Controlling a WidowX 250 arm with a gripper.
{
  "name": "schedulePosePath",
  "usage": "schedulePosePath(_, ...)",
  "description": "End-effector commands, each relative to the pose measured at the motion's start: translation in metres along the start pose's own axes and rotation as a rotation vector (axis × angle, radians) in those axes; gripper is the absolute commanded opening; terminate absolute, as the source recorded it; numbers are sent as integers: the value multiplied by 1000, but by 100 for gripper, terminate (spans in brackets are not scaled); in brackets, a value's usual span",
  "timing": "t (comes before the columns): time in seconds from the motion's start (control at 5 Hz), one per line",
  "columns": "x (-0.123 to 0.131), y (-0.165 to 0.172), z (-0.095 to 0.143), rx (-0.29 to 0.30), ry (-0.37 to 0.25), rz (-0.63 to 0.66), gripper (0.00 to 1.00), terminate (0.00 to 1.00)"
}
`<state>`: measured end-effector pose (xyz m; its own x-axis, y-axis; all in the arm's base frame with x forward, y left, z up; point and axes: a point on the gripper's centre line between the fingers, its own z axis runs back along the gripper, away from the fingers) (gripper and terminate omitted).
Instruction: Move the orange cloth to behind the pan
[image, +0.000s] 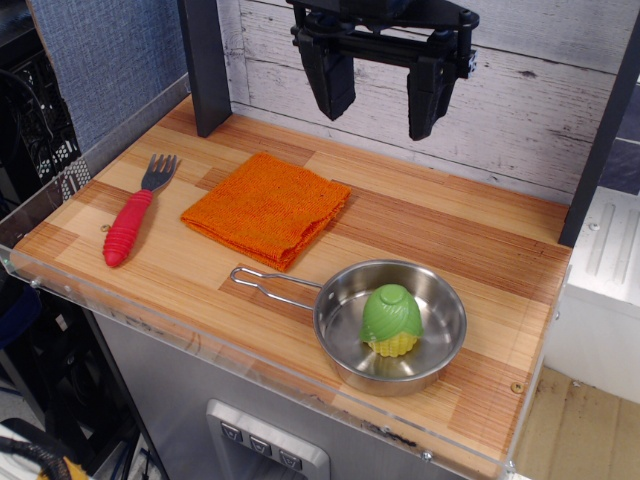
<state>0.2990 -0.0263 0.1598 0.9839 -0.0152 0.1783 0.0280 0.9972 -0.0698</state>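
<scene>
So the wooden tabletop (420, 225) is showing striped planks in light and reddish tones, with a clear acrylic lip (250, 365) running along its near edge. A whitewashed plank wall (540, 90) is standing behind the far edge, and a blue-grey fabric panel (110, 55) is sitting past the far-left corner. A dark post (205, 65) is rising at the far edge. Light wood flooring (585, 435) is peeking out off the right.

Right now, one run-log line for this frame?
gripper open, raised near back wall | orange cloth flat, left of pan, ungrasped | toy corn in pan
</scene>
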Motion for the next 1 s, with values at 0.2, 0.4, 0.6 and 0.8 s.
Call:
schedulePosePath(0.2,6,25,-4,14,-15,23,100,0)
schedulePosePath(0.4,10,56,-7,23,-41,72,100,0)
schedulePosePath(0.6,8,86,-9,56,-67,66,100,0)
schedulePosePath(0.8,-3,107,-16,65,-60,45,100,0)
